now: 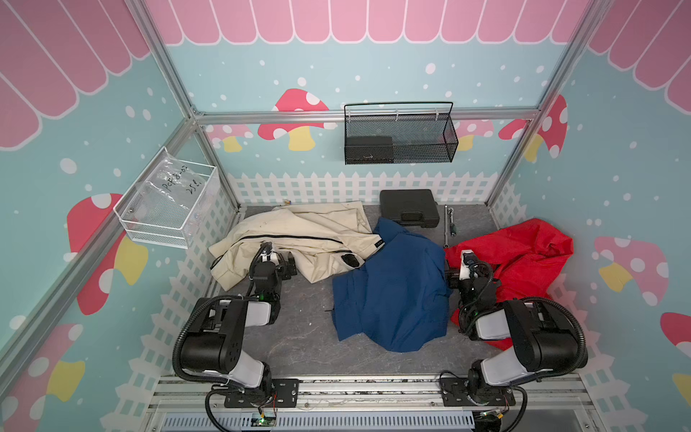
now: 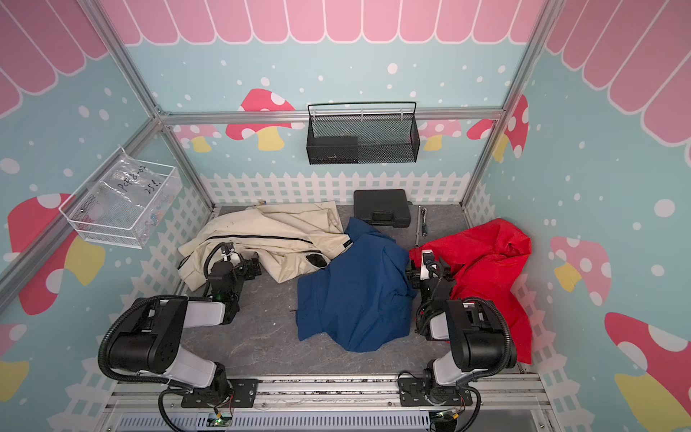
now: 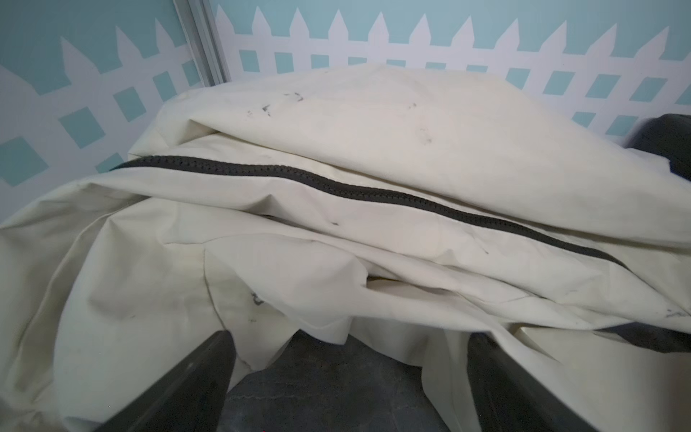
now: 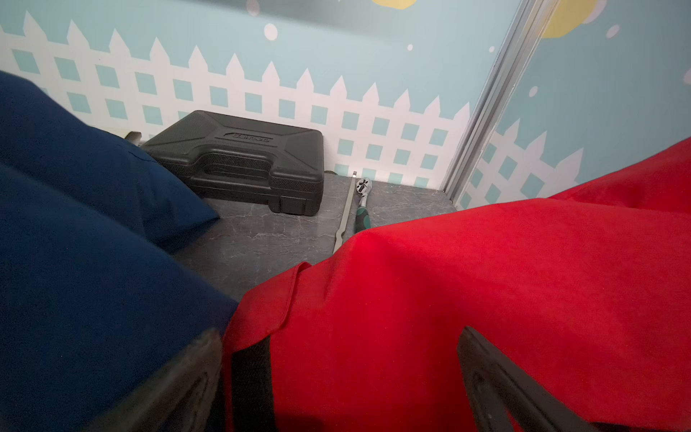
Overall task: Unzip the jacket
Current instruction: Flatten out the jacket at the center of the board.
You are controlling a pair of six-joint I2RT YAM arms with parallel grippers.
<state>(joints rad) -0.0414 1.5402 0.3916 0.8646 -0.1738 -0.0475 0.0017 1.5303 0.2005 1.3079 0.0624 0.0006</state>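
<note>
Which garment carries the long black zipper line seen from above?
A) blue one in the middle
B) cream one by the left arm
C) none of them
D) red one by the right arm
B: the black zipper runs closed across the cream jacket, plain in both top views and close up in the left wrist view.

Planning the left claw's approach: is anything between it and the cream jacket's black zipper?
Nothing visible does. Only folds of the cream fabric jacket lie between the open left claw and its black zipper.
</note>
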